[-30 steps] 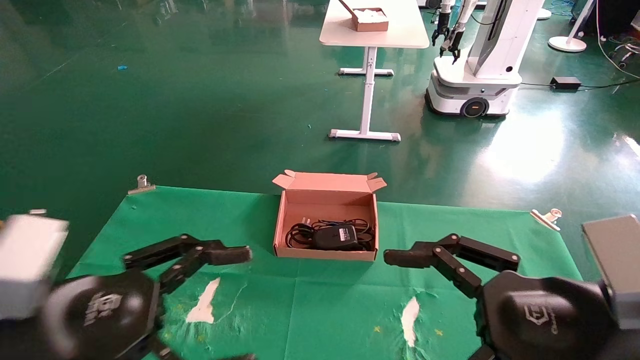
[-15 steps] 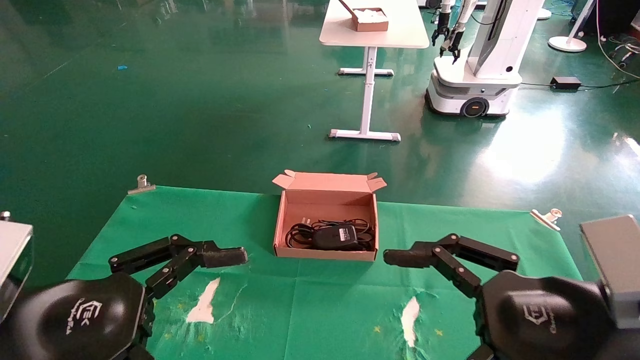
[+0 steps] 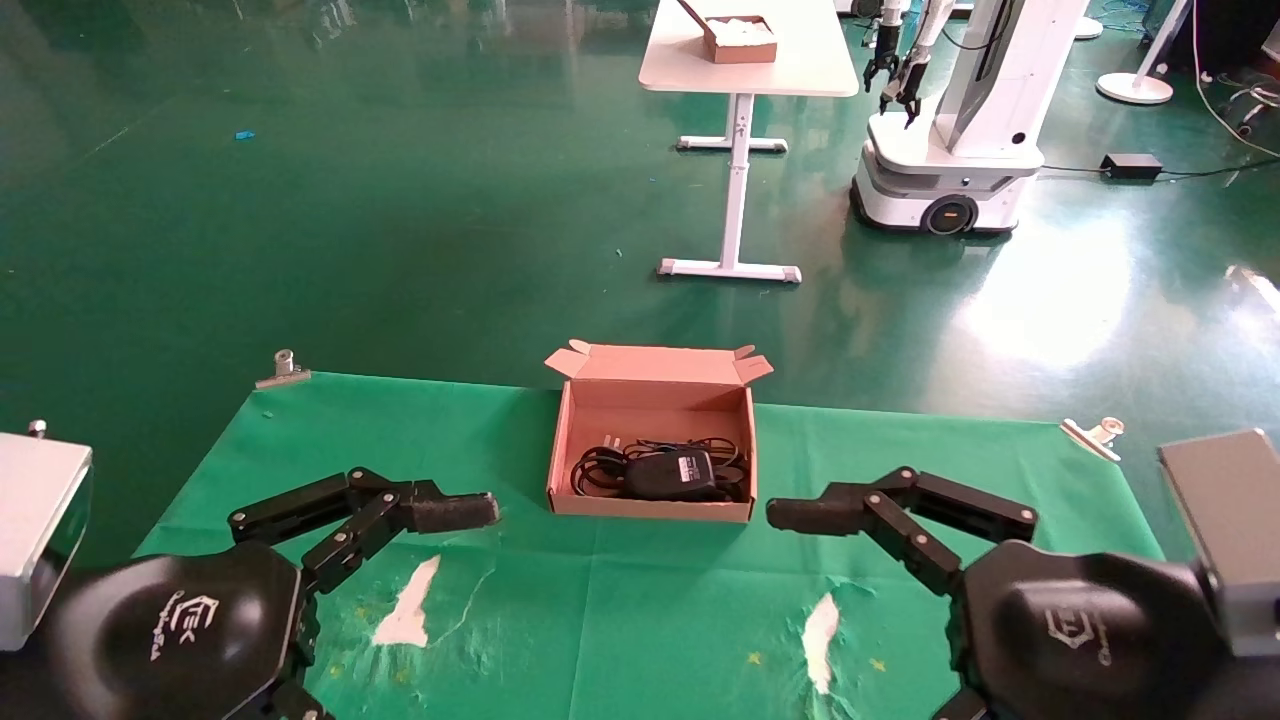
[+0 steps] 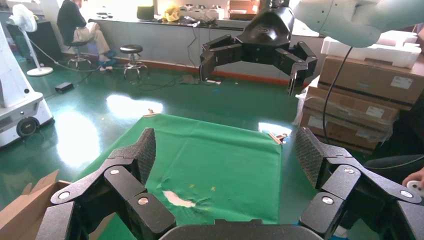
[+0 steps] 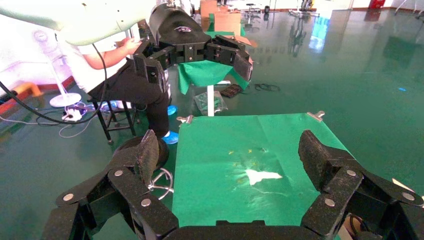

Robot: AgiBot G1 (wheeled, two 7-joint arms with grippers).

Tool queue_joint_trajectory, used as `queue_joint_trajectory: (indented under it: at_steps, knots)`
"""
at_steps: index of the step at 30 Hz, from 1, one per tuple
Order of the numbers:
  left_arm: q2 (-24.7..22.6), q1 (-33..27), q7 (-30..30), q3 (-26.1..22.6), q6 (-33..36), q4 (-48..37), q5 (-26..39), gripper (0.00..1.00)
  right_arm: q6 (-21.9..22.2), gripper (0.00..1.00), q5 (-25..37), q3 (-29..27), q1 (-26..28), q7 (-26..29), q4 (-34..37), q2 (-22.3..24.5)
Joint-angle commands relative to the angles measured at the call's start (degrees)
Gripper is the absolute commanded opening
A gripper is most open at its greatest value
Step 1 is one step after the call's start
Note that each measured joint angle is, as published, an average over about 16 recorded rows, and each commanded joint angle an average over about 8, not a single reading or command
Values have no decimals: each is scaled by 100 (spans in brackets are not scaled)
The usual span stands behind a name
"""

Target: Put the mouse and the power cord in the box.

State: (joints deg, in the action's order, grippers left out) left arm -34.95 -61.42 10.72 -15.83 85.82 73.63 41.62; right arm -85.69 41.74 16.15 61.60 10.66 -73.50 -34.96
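The open brown box [image 3: 650, 508] sits at the middle back of the green cloth, its lid standing up behind. Inside lies the black mouse [image 3: 672, 473], pale label up, on the looped black power cord [image 3: 596, 468]. My left gripper [image 4: 227, 150] hovers open and empty to the left of the box, one finger [image 3: 455, 512] pointing at the box's near left corner. To the right of the box my right gripper [image 5: 230, 152] is also open and empty, its finger [image 3: 800, 516] aimed at the near right corner. Neither gripper touches the box.
The green cloth [image 3: 620, 620] has two white tears [image 3: 408, 605] [image 3: 820, 628] and metal clips [image 3: 283, 368] [image 3: 1095, 435] at its back corners. Beyond it are a white table with a smaller brown box [image 3: 740, 40] and another robot [image 3: 950, 130].
My left arm has barely moved, rising slightly and shifting a little to the side. The right arm and the box's contents have not moved.
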Motion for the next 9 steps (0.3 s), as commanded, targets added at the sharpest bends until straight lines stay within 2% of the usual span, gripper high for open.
queue_joint_trajectory:
  at_steps: [1, 9]
  knots:
    - [-2, -5, 2, -6, -6, -2, 9, 100, 1, 100, 1, 1, 1, 0, 0, -1]
    - [-5, -13, 5, -18, -15, -5, 23, 100, 4, 100, 3, 1, 1, 0, 0, -1]
